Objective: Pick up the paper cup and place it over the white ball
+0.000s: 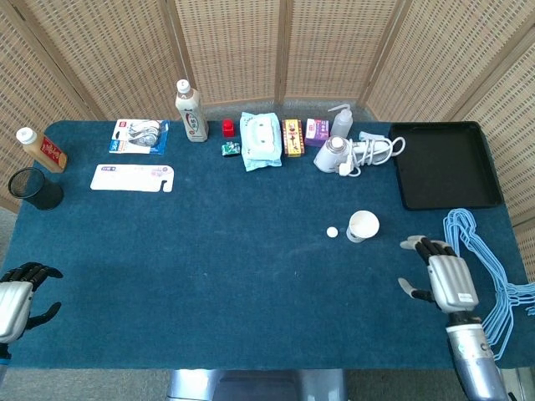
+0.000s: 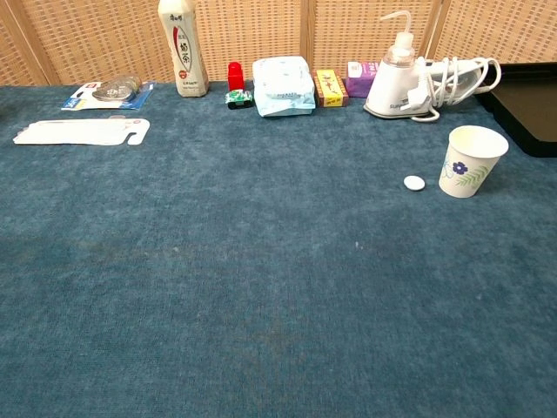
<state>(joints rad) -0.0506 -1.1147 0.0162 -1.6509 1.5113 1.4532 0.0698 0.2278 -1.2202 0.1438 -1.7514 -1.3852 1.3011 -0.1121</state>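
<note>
Cup upright, untouched beside ball, ahead-left of my spread, empty right hand; pickup and covering remain.

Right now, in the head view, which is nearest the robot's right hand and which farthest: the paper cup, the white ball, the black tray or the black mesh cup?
From the right hand:
1. Paper cup, just up and to its left.
2. White ball, left of the cup.
3. Black tray, at the far right edge.
4. Black mesh cup, across the table at the left edge.
</note>
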